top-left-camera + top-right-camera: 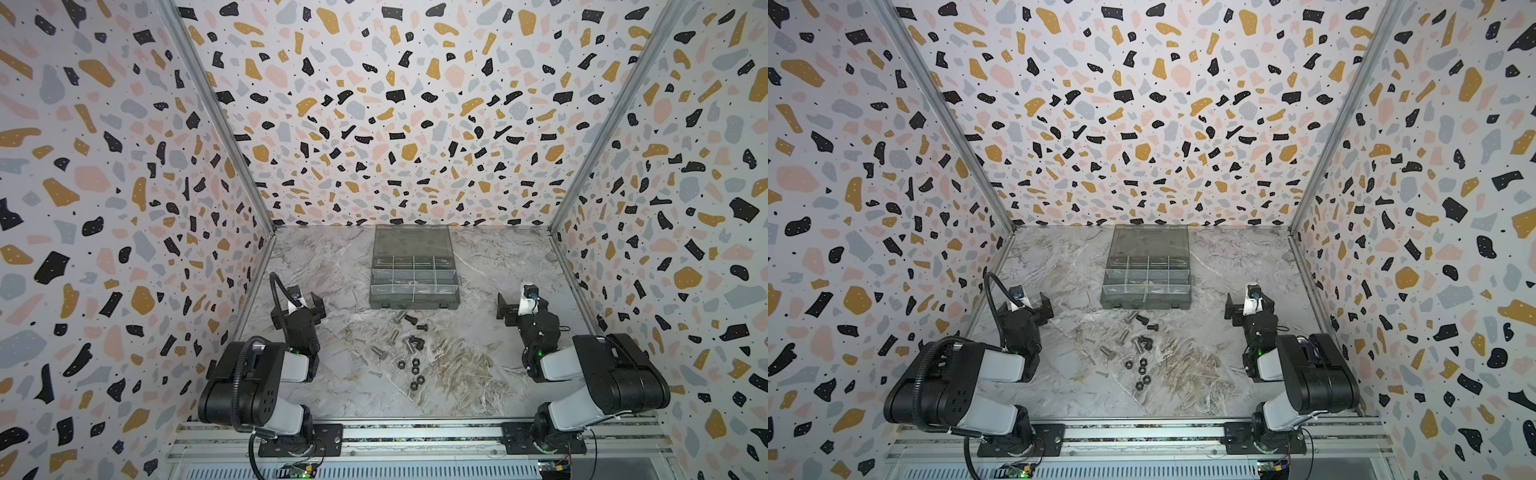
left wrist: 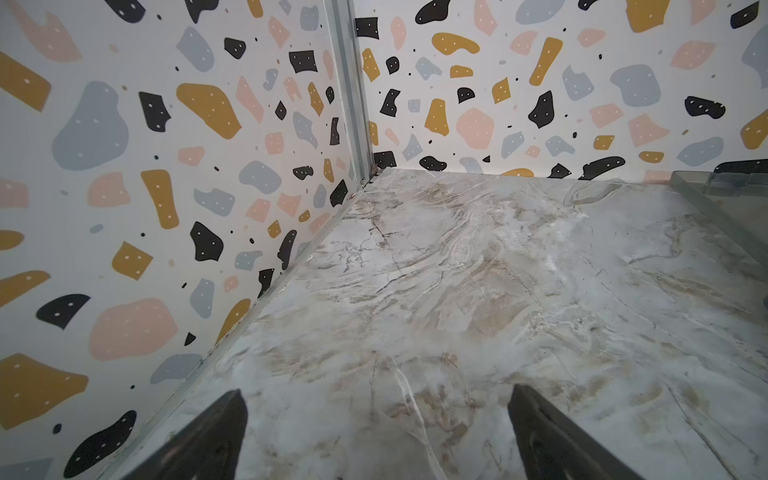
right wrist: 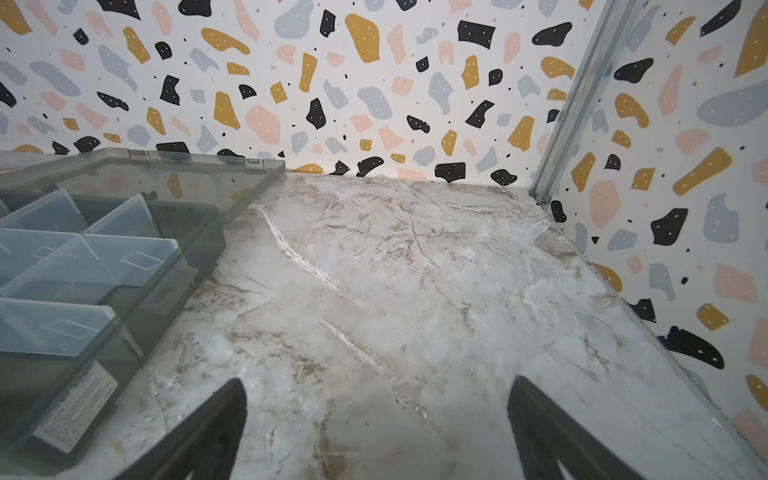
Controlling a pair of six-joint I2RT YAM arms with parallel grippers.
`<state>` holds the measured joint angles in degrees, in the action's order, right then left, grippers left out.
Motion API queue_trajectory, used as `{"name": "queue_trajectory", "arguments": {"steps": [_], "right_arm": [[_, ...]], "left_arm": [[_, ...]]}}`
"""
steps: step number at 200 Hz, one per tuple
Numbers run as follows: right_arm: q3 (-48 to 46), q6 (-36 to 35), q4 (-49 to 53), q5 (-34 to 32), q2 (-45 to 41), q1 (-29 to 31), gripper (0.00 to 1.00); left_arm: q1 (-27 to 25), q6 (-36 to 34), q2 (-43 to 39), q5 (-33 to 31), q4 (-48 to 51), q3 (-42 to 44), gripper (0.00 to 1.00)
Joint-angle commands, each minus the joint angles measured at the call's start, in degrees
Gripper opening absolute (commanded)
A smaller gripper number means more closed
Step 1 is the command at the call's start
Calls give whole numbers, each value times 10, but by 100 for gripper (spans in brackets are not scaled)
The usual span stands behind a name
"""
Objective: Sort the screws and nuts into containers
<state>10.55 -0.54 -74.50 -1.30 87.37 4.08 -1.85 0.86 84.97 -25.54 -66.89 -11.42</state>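
Both top views show the screws (image 1: 378,352) (image 1: 1108,352), silver and black, scattered mid-table in front of the organiser box. The black nuts (image 1: 414,370) (image 1: 1142,370) lie in a loose cluster just nearer than the screws. The containers (image 1: 413,272) (image 1: 1147,274) (image 3: 104,257) are compartments of a smoky-grey box whose lid (image 1: 411,241) (image 2: 715,195) lies flat behind it. My left gripper (image 1: 316,305) (image 1: 1043,307) (image 2: 376,419) hovers open left of the pile, nothing between its fingers. My right gripper (image 1: 503,308) (image 1: 1230,309) (image 3: 376,415) hovers open to the right, also holding nothing.
The marble tabletop (image 1: 478,374) is boxed in by patterned walls on the left, back and right. An aluminium rail (image 1: 415,432) carrying both arm bases runs along the front edge. Both arms are folded back near their bases.
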Motion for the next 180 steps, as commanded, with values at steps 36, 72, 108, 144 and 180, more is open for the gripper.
{"name": "queue_trajectory", "arguments": {"steps": [36, 72, 108, 144, 180], "right_arm": [[5, 0, -6, 5, -8, -2, 99], [5, 2, -5, 8, -8, -2, 99], [7, 2, -4, 8, -7, -3, 99], [9, -2, 3, -4, -8, 4, 99], [8, -2, 9, -3, -12, 4, 99]], "left_arm": [[5, 5, -5, 6, -20, -14, 100], [5, 5, -6, 6, -21, -13, 100], [5, 5, -6, 6, -21, -13, 100], [5, 5, -3, 7, -18, -17, 100], [5, 5, -5, 7, -21, -15, 100]]}}
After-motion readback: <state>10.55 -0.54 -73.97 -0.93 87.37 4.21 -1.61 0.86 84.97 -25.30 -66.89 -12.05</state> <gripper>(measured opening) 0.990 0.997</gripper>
